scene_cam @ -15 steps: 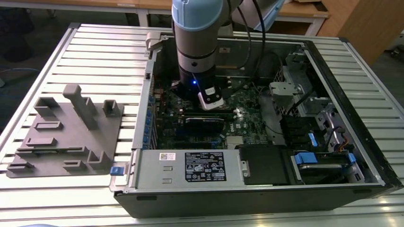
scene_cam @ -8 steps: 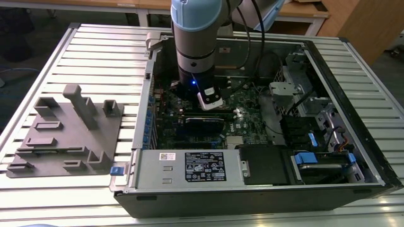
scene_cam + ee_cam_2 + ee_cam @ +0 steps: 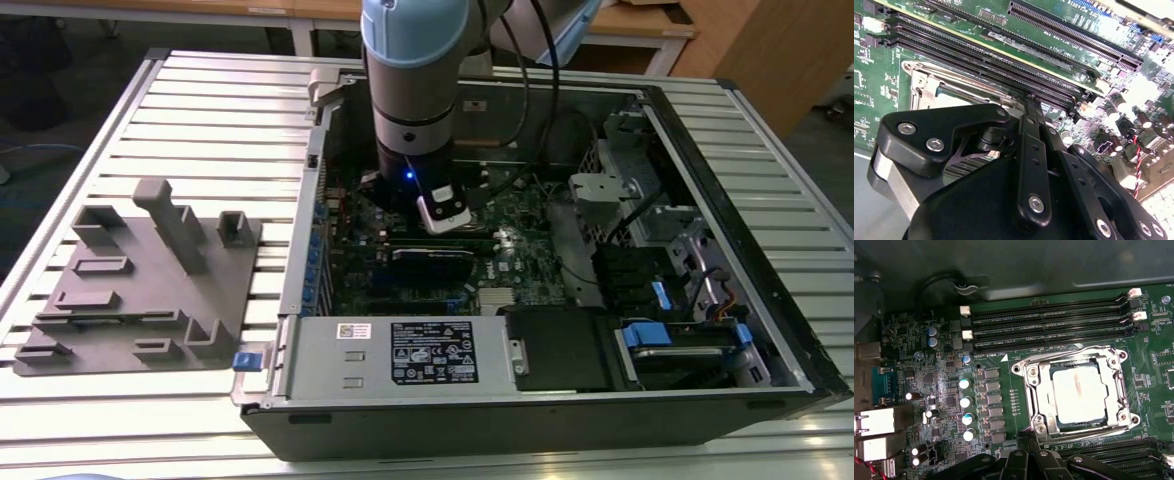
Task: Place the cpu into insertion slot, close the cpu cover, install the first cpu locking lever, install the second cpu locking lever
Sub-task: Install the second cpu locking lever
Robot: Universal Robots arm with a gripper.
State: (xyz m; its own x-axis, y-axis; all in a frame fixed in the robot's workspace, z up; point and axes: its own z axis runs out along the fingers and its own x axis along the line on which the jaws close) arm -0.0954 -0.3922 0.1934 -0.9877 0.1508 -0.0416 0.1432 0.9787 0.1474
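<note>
We see the cpu (image 3: 1081, 396) seated under the cpu cover (image 3: 1035, 390); our gripper (image 3: 1029, 460), fingers pressed together, hangs beside its edge.

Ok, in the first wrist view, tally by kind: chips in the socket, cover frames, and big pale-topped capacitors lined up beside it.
cpu: 1
cpu cover: 1
big pale-topped capacitors: 4
Total: 6
</note>
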